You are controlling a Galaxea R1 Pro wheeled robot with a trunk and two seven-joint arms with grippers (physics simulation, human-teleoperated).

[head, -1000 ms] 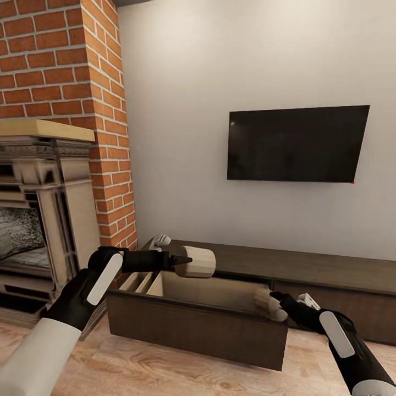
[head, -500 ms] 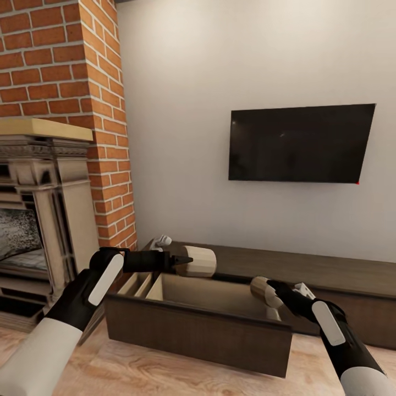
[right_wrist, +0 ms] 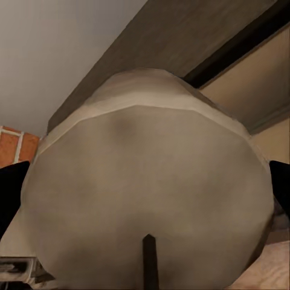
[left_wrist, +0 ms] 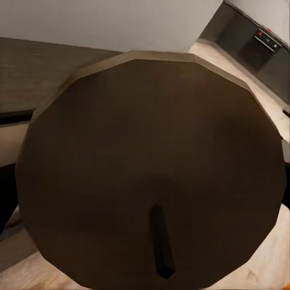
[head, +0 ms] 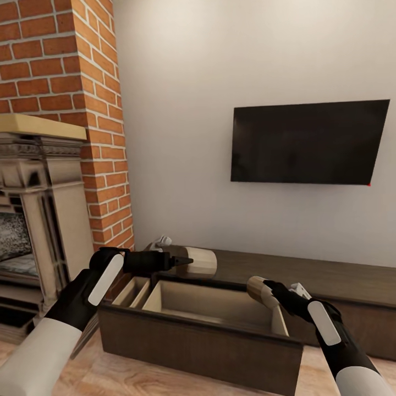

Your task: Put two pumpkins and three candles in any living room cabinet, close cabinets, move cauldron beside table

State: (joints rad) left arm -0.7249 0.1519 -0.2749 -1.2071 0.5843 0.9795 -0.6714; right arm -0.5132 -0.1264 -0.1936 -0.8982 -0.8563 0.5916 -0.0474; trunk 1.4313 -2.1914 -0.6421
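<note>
I have the left gripper (head: 184, 260) clamped on a candle (head: 199, 262), lying sideways in the jaws, above the cabinet (head: 330, 280) top at the back edge of the open drawer (head: 198, 335). From the left wrist, that candle's (left_wrist: 151, 175) dark end face with its wick is right up against the camera, and I can see the black fingers at either side. My right gripper (head: 272, 290) grips a second candle (head: 258, 290), held over the drawer's right rear corner, above the rim; whether it touches the rim I cannot tell. The right wrist view has the pale candle (right_wrist: 148, 199) close up, black fingertips (right_wrist: 12, 193) at either side. The drawer stands pulled out, its interior bare wood. A television (head: 308, 143) hangs on the wall above; a brick fireplace (head: 38, 181) stands left.
</note>
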